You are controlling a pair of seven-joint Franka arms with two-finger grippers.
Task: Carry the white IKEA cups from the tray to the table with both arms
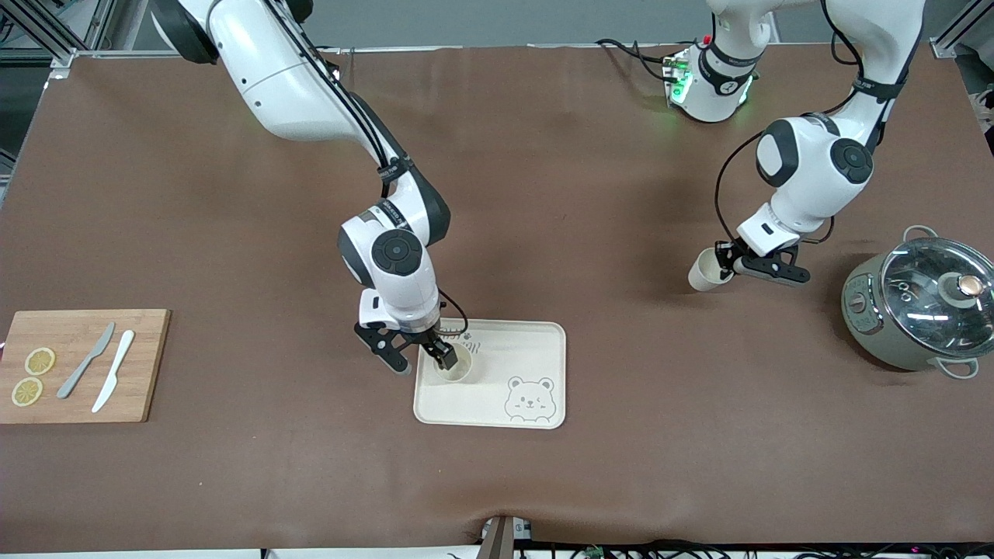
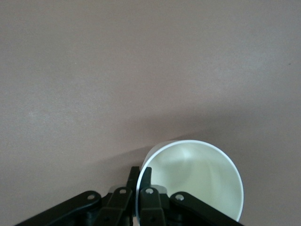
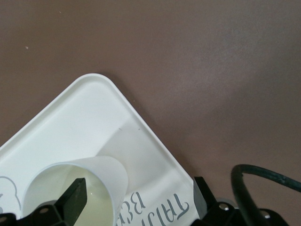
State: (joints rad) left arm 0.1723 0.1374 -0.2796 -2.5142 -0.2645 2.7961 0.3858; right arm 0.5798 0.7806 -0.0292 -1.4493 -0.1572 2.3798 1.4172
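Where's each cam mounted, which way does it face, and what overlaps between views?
Front: high across the table, facing both arms, bases at top; cream bear tray, grey-green lidded pot.
Left wrist: looks down at brown tabletop; left gripper shut on tilted white cup.
Right wrist: looks down at tray corner; right gripper open around second white cup.
Shared: each cup also shows in front.
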